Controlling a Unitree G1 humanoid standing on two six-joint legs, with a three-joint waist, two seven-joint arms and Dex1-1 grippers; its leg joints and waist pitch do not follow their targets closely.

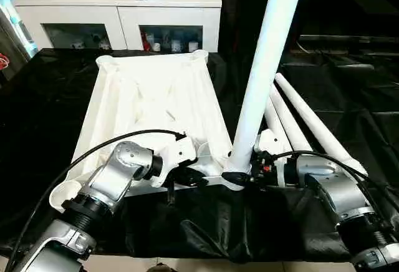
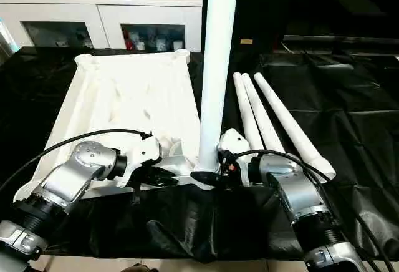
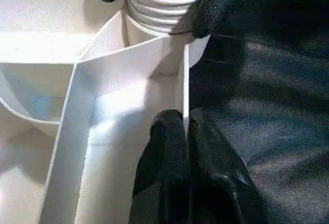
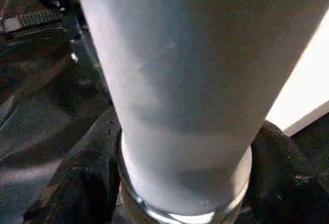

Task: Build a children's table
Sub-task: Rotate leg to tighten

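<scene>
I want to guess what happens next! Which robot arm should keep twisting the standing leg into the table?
Probably the right: the right gripper sits around the base of the upright leg at the corner socket. The left gripper is pinching the tabletop's rim, steadying it.

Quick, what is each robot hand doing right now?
Left gripper: shut on the tabletop rim.
Right gripper: around the upright leg, holding its base.

White table top (image 1: 149, 106) upside down on black cloth; one leg (image 1: 265, 66) upright in near corner socket; three legs (image 2: 268, 119) alongside
</scene>
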